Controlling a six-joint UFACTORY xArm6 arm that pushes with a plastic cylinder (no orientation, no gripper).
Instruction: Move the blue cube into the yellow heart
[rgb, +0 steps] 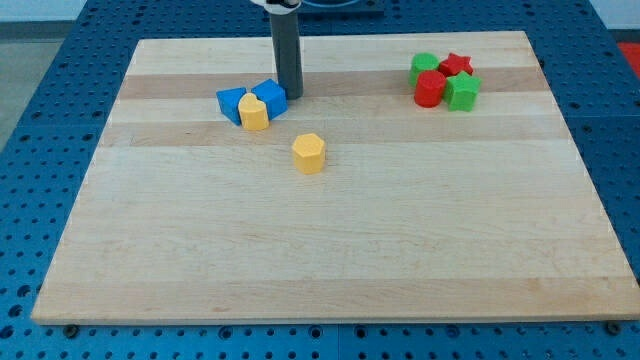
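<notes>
From my remote seat the scene looks bright and evenly lit, the light seeming to come from above. The pale wooden board (330, 250) shows no strong glare. Shadows are short and soft; a small one lies beside the yellow hexagonal block (309, 153). The picture is slightly soft, so small block edges look unsharp.
</notes>
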